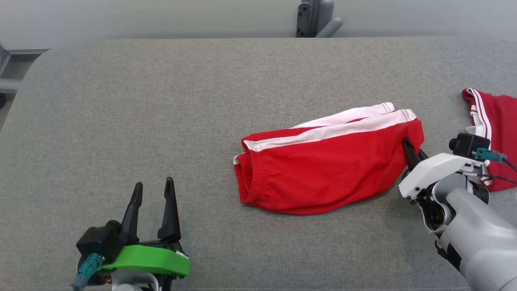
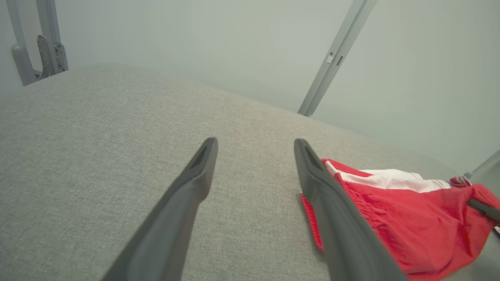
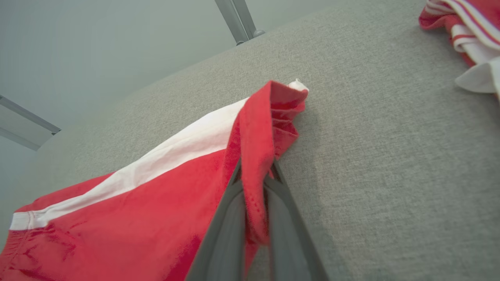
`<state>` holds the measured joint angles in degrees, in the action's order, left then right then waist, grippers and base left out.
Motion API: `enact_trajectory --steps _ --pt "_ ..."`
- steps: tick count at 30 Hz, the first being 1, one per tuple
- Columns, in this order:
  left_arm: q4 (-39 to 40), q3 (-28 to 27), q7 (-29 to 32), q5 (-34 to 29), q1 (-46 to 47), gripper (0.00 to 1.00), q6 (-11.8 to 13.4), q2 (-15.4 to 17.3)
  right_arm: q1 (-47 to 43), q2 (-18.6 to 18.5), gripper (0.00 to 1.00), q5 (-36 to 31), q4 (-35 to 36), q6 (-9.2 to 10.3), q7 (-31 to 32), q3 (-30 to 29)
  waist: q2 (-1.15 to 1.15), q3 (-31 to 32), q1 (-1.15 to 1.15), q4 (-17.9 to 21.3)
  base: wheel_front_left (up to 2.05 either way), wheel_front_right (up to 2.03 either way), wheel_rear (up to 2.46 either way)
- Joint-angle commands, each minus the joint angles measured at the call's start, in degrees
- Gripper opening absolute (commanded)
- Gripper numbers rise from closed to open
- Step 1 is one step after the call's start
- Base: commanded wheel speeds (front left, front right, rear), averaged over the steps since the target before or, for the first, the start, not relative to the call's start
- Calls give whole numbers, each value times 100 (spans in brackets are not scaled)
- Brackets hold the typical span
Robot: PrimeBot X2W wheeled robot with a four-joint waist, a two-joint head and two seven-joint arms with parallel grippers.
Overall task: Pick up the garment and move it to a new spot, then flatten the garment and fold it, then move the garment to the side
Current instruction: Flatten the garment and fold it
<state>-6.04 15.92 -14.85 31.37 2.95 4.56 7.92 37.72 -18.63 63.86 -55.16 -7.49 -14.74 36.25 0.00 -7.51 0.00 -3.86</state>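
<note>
The garment [image 1: 323, 165] is a pair of red shorts with a white side stripe, lying folded on the grey table, waistband to the left. My right gripper [image 1: 411, 151] is shut on its right hem; the right wrist view shows the red hem [image 3: 256, 156] pinched between the two fingers and lifted slightly. In the left wrist view the garment [image 2: 410, 218] lies to the right of the fingers. My left gripper [image 1: 153, 192] stands open at the lower left, well apart from the shorts, with nothing between its fingers [image 2: 195, 183].
A second red and white garment [image 1: 494, 129] lies at the table's right edge, also seen as a bunched cloth [image 3: 465, 35] in the right wrist view. A grey metal bracket [image 1: 317, 18] stands behind the table's far edge. Bare grey table surface [image 1: 121, 101] spreads left.
</note>
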Motion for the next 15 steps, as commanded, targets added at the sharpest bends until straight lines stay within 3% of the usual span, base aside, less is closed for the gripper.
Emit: enact_trajectory --steps 1,15 --pt "-21 -8 -13 2 56 100 12 4 86 9 0 -44 73 1 -42 31 0 41 0 -71 0 0 0" --pt "-35 -13 -29 16 -31 100 7 -50 230 298 0 -351 1061 1 70 730 0 178 0 -422 0 0 0"
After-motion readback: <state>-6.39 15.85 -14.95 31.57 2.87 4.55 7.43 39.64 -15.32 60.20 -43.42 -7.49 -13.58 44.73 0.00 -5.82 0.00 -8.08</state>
